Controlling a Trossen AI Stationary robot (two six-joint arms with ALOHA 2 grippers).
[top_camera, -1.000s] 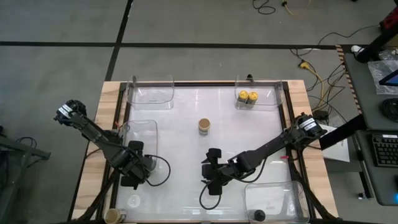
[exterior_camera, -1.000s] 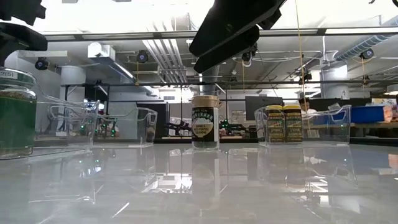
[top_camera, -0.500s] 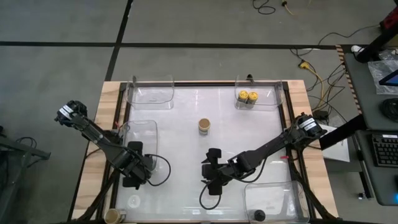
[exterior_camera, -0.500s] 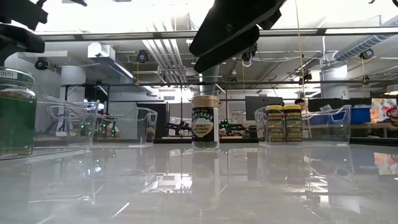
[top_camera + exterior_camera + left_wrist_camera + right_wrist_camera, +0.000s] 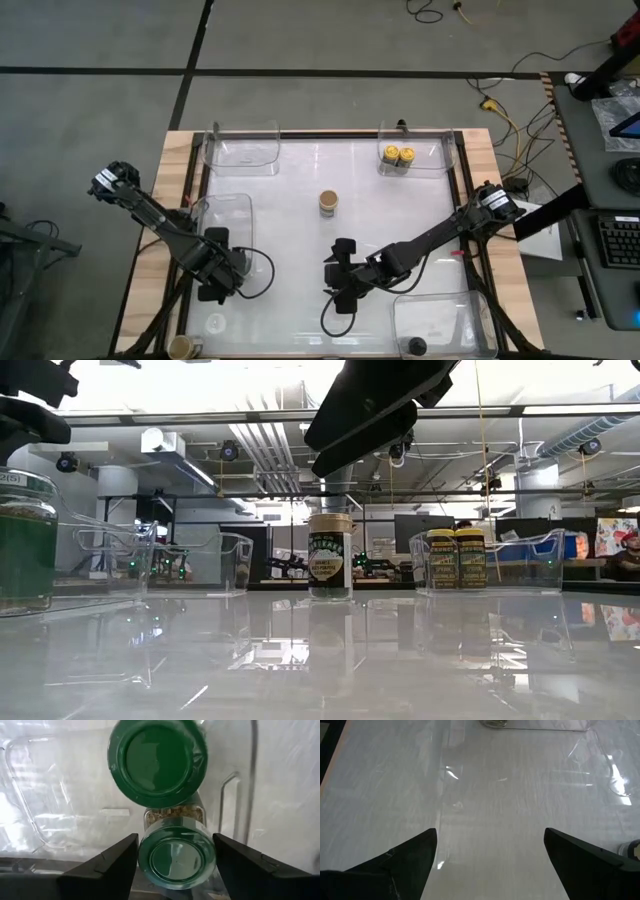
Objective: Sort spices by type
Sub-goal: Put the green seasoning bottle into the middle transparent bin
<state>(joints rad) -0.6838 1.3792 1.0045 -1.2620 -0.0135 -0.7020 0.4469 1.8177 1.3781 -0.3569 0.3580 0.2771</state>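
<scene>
The left gripper hangs over the left bin, fingers apart, one on each side of a green jar. It sits beside another green jar, so greens go together. The right gripper is wide open near the tan jar. Past that, two yellow jars share the far bin.

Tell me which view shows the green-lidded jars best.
The left wrist view: both green-lidded jars fill it, one between the open left pincer. The low view shows one at its edge; in the high view the left arm hides them; the right wrist view shows none.
</scene>
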